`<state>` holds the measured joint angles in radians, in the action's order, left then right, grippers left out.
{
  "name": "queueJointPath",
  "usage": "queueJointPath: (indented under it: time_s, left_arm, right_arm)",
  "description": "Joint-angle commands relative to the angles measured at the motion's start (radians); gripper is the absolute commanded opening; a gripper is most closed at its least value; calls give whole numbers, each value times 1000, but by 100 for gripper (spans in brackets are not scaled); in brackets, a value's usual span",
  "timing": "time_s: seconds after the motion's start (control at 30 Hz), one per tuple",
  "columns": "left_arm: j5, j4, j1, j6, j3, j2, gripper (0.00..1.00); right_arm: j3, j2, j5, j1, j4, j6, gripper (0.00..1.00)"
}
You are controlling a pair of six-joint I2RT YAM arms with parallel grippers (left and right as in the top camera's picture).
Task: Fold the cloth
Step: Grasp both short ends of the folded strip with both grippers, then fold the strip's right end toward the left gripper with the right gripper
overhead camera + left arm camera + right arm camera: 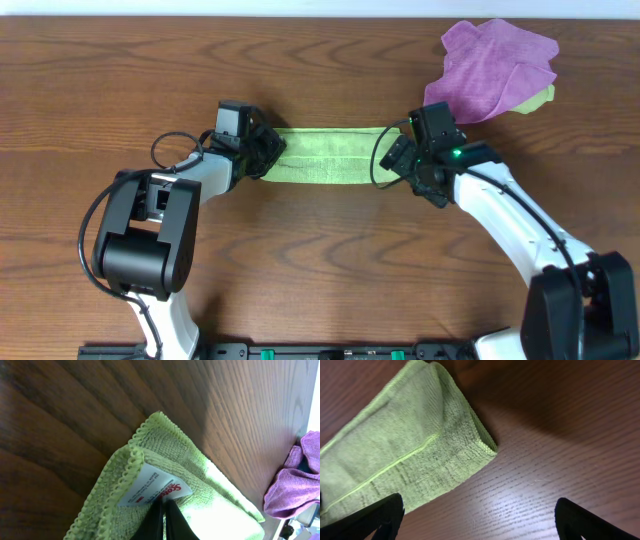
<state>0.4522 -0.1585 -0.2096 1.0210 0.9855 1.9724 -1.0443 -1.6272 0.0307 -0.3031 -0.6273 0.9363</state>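
Note:
A green cloth lies folded into a long strip at the table's middle. My left gripper is shut on the strip's left end. In the left wrist view its fingers pinch the green cloth beside a white label. My right gripper is open at the strip's right end. In the right wrist view its fingers stand wide apart over bare wood, and the green cloth's folded corner lies just in front of them.
A purple cloth lies crumpled at the back right, on top of another green cloth. It also shows in the left wrist view. The table is dark wood.

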Motion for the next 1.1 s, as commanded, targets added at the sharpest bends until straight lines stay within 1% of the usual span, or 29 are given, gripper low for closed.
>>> queueJointPath:
  time_s: [0.0,0.13,0.2,0.33,0.57,0.8,0.97,1.07]
  left_arm:
    - [-15,31,-10,-4,-5,37,6]
    - [-14,31,-10,-4,-5,37,6]
    - [-15,31,-10,-4,-5,37,6]
    - [-14,31,-10,-4,-5,37,5]
    - [-14,35,-10,-4,-5,37,6]
    - [-15,57,-10,-4,-5,37,6]
    - [-15,57,-10,-4,-5,37,6]
    - [-15,57,-10,-4,-5,37,6]
  right_arm:
    - [12,-34,-7,10,16,21,96]
    - [12,-93,-13,10,53,21,95]
    - [12,-123,-13,10,99,21,94]
    - [12,-147,-16,10,146,40,92]
    - [12,-160,-11,10,158,55,91]
    - [12,-194,-13,10,195,74,87]
    - [12,-199,-5,10,203,80,82]
    - [12,-204,-5,10,213,80,82]
